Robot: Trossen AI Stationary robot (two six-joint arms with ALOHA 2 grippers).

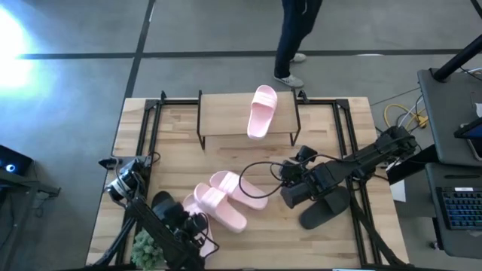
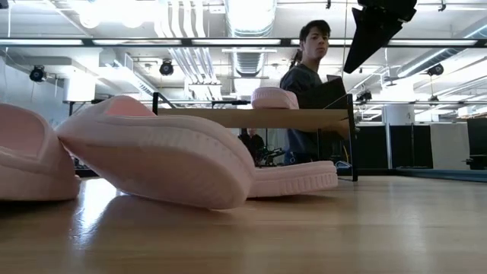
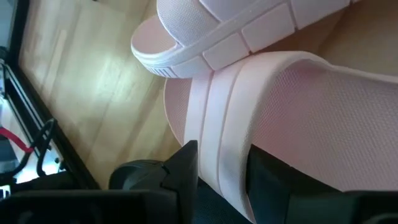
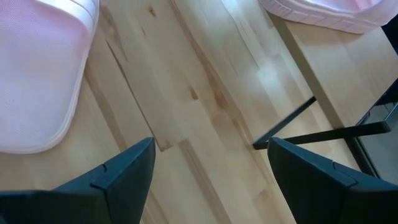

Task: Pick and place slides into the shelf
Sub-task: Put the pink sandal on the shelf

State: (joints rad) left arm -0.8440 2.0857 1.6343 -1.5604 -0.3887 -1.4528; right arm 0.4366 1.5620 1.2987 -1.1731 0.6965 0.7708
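One pale pink slide [image 1: 262, 111] lies on the shelf's top board [image 1: 226, 113], its heel past the near edge. Three more pink slides [image 1: 241, 188] [image 1: 218, 209] lie side by side mid-table. My left gripper [image 1: 197, 220] is at the nearest one, shut on it; in the low view the slide [image 2: 152, 156] beside it stands tilted. A black slide [image 1: 324, 211] lies on the table under my right arm. My right gripper [image 4: 208, 168] hovers open over bare wood between the pink slides and the shelf, touching nothing. My left gripper holds the nearest pink slide by the edge of its wide strap [image 3: 217, 143]. One finger [image 3: 183, 174] is outside the strap and the other [image 3: 280, 186] lies under it. The slide beside it is tilted, one end raised and its low edge [image 2: 221, 204] on the table.
A black metal frame [image 1: 151, 143] runs along the table's sides. A small green plant [image 1: 147, 245] stands at the near left corner, beside the left arm's base. A person [image 1: 294, 38] stands just beyond the far edge. Cables [image 1: 263, 169] trail over the table's middle.
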